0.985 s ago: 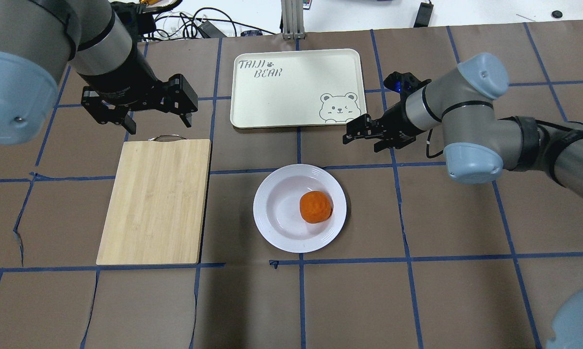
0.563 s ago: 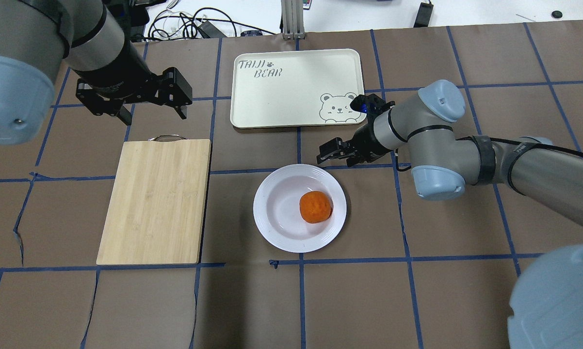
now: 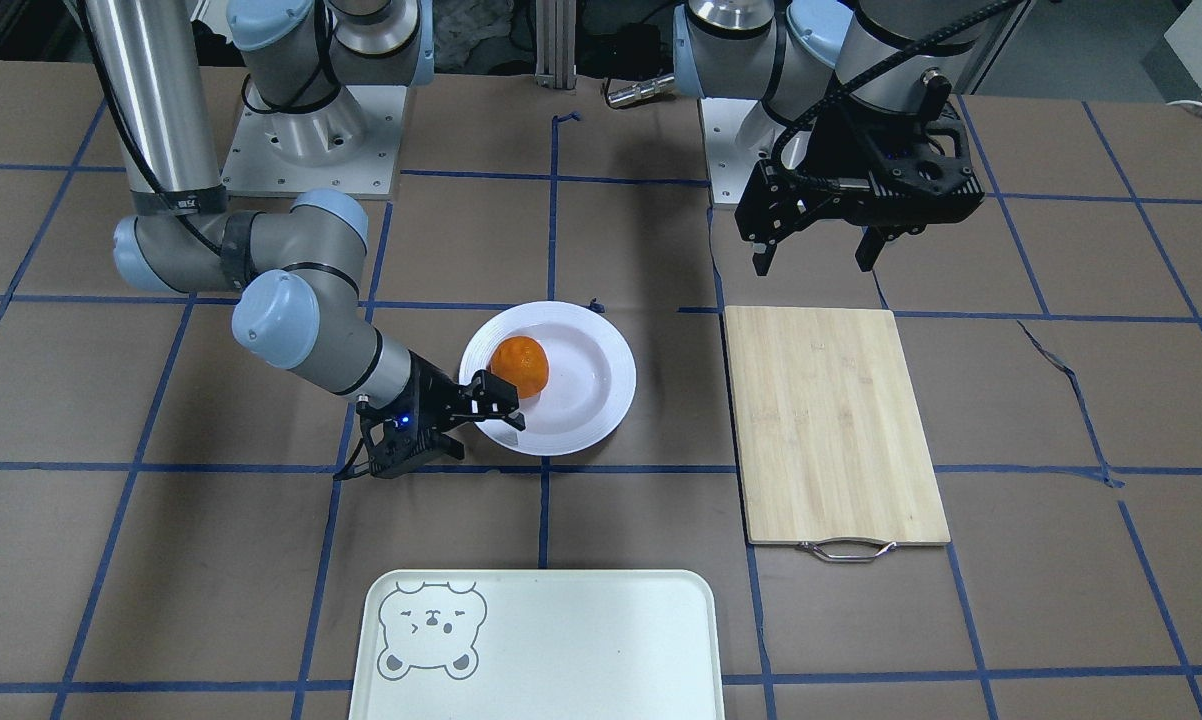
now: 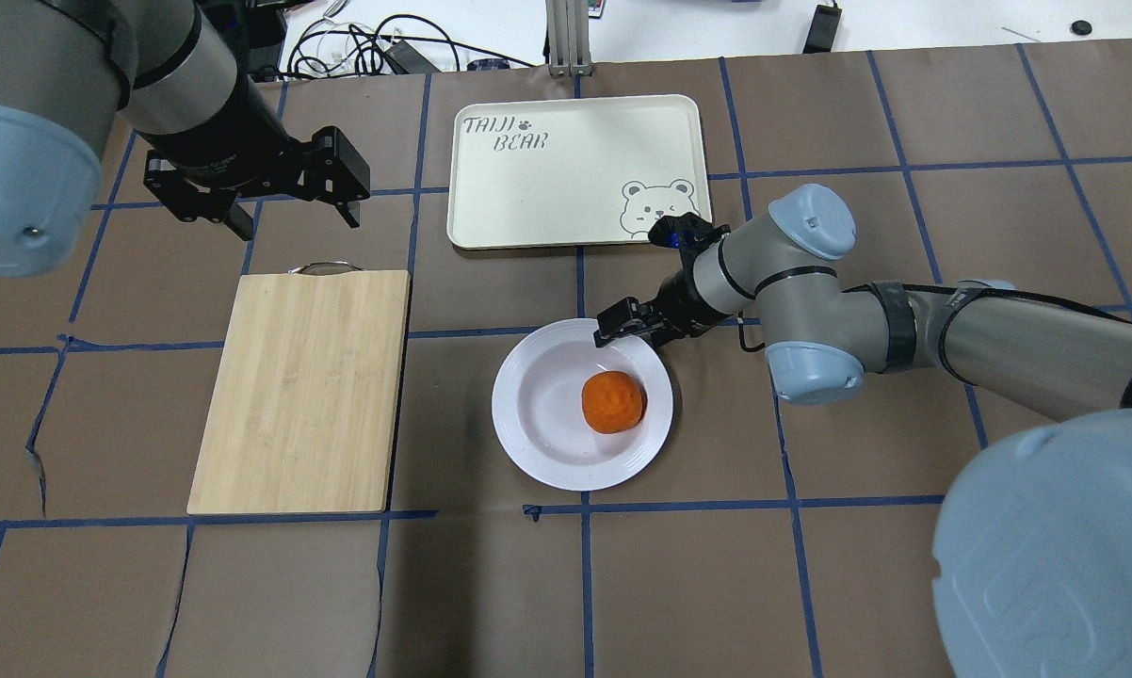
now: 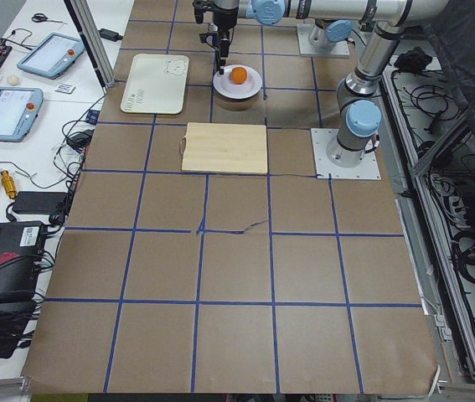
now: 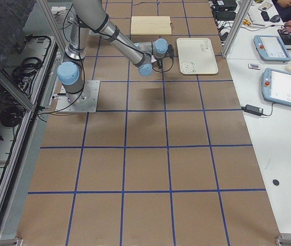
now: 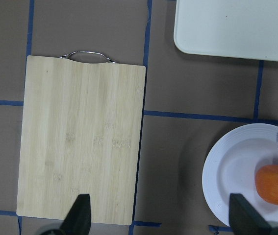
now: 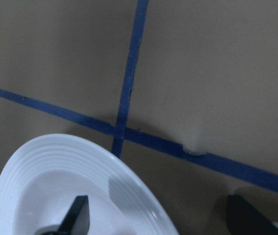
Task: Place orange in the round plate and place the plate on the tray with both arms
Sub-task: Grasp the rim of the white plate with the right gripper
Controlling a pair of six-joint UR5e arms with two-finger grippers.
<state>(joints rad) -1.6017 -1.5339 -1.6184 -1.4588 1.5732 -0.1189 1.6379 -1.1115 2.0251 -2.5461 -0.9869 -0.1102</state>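
Orange (image 4: 613, 402) in round plate (image 4: 533, 443); right end effector (image 4: 613, 325) spread astride rim; left end effector (image 4: 293, 215) spread.

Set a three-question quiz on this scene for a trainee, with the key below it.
1. True or false: the orange lies in the round plate.
2. Whose jaws straddle the plate's rim? A. the left arm's B. the right arm's C. neither arm's
3. Fill in: the plate stands on the ___, not yet on the tray.

Key
1. True.
2. B: the right gripper has its jaws open, one over the plate and one outside the rim.
3. The table.
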